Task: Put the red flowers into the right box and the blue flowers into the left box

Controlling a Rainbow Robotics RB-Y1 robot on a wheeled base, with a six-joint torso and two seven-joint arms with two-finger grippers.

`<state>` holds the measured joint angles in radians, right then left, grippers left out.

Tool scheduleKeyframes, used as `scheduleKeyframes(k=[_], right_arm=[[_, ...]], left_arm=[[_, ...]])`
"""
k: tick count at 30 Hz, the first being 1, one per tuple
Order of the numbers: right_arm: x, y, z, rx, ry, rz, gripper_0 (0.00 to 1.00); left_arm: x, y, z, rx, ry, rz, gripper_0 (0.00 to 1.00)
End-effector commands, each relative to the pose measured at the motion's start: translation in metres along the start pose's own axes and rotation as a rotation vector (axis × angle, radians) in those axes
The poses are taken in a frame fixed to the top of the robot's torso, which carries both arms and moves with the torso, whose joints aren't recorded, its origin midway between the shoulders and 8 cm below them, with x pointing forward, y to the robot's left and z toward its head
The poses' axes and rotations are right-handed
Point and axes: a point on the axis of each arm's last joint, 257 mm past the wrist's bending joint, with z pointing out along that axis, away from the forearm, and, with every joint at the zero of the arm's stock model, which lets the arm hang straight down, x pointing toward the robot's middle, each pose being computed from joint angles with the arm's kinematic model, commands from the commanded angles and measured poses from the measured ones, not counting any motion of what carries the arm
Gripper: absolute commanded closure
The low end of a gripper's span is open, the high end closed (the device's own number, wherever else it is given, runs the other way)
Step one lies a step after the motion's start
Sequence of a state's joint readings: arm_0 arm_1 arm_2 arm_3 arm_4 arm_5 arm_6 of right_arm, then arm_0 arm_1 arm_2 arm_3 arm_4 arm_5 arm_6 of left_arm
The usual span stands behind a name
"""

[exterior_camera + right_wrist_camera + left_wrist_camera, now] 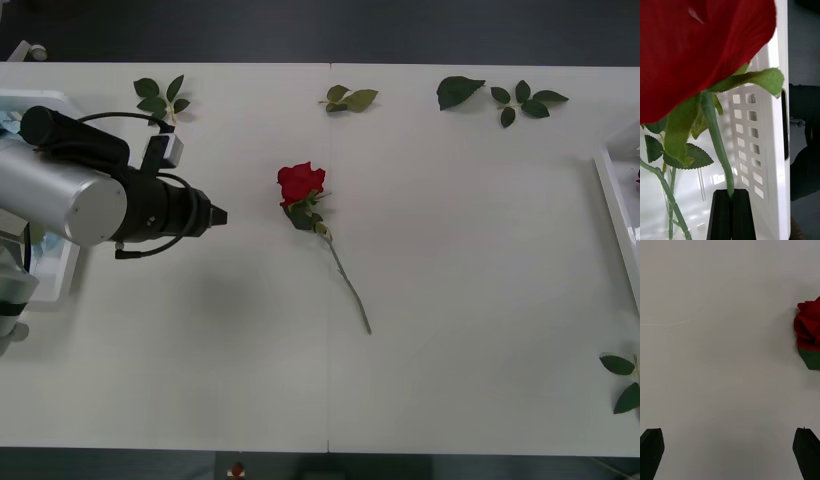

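Observation:
One red flower (300,184) lies on the white table (460,260), bloom toward the far side, its stem (348,280) running toward me. My left gripper (214,215) hovers to the left of the bloom, pointing at it. In the left wrist view it (728,429) is open over bare table, the bloom (808,330) off to one side. My right gripper (730,192) is shut on the stem of another red flower (696,48), held beside the perforated white wall of the right box (771,150). The left box (50,98) sits behind my left arm. Blue flowers are hidden.
Loose green leaf sprigs lie along the far edge (160,97) (349,98) (500,95) and at the near right (624,380). The right box's rim (612,195) is at the table's right edge. More green stems and leaves (670,187) lie inside that box.

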<state>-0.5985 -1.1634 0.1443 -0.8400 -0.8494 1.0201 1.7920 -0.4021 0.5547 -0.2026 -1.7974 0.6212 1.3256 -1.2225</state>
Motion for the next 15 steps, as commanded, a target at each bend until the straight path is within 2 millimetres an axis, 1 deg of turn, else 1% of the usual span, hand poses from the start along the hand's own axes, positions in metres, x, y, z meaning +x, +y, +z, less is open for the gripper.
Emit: scheduleKeyframes(k=[1, 2, 3, 4, 5, 6, 9, 12, 15], right_arm=[[-0.012, -0.005, -0.005, 0.008, -0.026, 0.022, 1.0], [-0.013, -0.004, -0.005, 0.006, -0.027, 0.024, 1.0], [-0.013, -0.004, -0.006, 0.003, -0.028, 0.029, 0.98], [-0.013, -0.003, -0.005, 0.003, -0.029, 0.032, 0.7], [-0.013, -0.003, -0.005, 0.002, -0.028, 0.038, 0.26], [-0.013, -0.002, -0.005, 0.0, -0.03, 0.041, 0.0], [-0.014, -0.001, -0.005, -0.006, -0.031, 0.049, 0.0], [-0.014, 0.001, -0.005, -0.011, -0.031, 0.055, 0.0], [-0.014, 0.004, -0.004, -0.018, -0.032, 0.061, 0.0]], left_arm=[[-0.027, -0.034, 0.002, -0.029, -0.065, -0.071, 0.0], [-0.028, -0.037, 0.004, -0.055, -0.075, -0.072, 0.0], [-0.03, -0.045, 0.007, -0.084, -0.086, -0.062, 0.0], [-0.031, -0.05, 0.009, -0.105, -0.092, -0.066, 0.0], [-0.032, -0.056, 0.01, -0.118, -0.096, -0.076, 0.0], [-0.033, -0.065, 0.011, -0.125, -0.097, -0.096, 0.0], [-0.035, -0.085, 0.013, -0.126, -0.087, -0.146, 0.0], [-0.038, -0.099, 0.014, -0.142, -0.096, -0.162, 0.0], [-0.036, -0.112, 0.018, -0.159, -0.103, -0.167, 0.0]])
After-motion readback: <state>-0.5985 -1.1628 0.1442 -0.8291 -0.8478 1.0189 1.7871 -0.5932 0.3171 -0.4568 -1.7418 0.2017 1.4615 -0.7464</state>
